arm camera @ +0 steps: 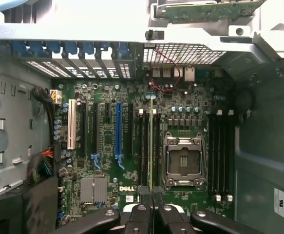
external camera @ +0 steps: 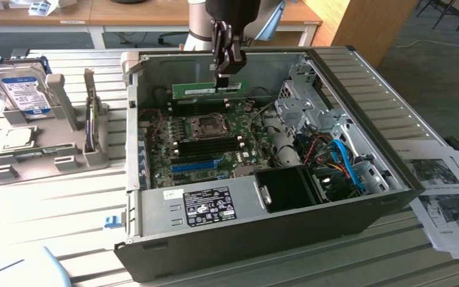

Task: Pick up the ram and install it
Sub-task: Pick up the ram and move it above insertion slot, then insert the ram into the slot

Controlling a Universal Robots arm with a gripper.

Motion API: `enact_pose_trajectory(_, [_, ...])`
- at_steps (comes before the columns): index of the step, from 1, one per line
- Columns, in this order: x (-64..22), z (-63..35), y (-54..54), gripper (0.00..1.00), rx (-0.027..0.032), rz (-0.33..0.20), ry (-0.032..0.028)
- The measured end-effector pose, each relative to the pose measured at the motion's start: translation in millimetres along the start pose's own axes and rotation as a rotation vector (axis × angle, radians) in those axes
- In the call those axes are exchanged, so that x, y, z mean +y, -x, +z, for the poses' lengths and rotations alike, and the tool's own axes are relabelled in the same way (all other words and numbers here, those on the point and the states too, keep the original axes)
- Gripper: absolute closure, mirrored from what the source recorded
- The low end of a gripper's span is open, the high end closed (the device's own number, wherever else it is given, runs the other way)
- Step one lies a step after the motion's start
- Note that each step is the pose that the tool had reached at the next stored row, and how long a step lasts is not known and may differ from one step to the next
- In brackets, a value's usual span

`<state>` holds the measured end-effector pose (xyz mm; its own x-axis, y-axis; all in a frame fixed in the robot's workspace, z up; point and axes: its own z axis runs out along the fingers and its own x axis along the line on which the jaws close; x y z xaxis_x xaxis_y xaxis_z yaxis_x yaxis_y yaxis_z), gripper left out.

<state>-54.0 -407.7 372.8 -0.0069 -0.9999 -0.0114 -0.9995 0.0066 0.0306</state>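
Desks [external camera: 54, 15] line the back of the room, and up front a pale slatted worktop [external camera: 54, 209] carries an opened computer case [external camera: 238, 245]. Now, the tool [external camera: 228, 76]: it's clamped tight on the ram [external camera: 201, 89]. It pinches the green stick near its end on the exterior view's right and holds it on edge and level, above the motherboard [external camera: 213, 140], towards the far wall of the case.

In the wrist view the stick is edge-on, a thin green line running straight out from the fingertips [arm camera: 143, 195]. It lies right along the black memory slots [arm camera: 142, 146], just beside the processor socket [arm camera: 183, 161]. Lovely line! Whether it touches a slot I can't tell; it looks clear of the board.

What matters here, I'd say, is that the stick sits parallel to the slot along its whole length, dead upright, no twist. The grip is off-centre, so a push could tip the free end. The notch wants to match the slot's key and the end clips want to be open, but both are too small to check.

Further out, a hard drive [external camera: 24, 89] stands in a grey rack [external camera: 62, 143] on the exterior view's left, well apart. Printed papers [external camera: 444, 179] lie by the case on the exterior view's right.
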Motion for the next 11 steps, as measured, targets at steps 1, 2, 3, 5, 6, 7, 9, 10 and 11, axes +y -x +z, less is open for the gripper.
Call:
enact_pose_trajectory(1, [-0.1, 1.7, 0.0, 0.89, -0.0001, 0.000, -0.0002])
enact_pose_trajectory(2, [-0.1, 3.3, 0.0, 0.89, -0.0002, 0.000, -0.0004])
enact_pose_trajectory(3, [-0.1, 4.7, 0.0, 0.89, -0.0001, 0.000, -0.0005])
enact_pose_trajectory(5, [-0.3, 7.3, -0.1, 0.89, -0.0002, 0.000, -0.0007])
enact_pose_trajectory(6, [-0.3, 8.1, -0.1, 0.89, -0.0001, 0.000, -0.0007])
enact_pose_trajectory(7, [-0.3, 8.1, -0.1, 0.89, 0.0001, 0.000, -0.0007])
enact_pose_trajectory(9, [-0.2, 8.2, -0.1, 0.89, -0.0001, 0.000, -0.0007])
enact_pose_trajectory(10, [-0.3, 8.2, -0.1, 0.89, 0.0000, 0.000, -0.0008])
enact_pose_trajectory(11, [-0.3, 8.2, -0.1, 0.89, -0.0001, 0.000, -0.0007])
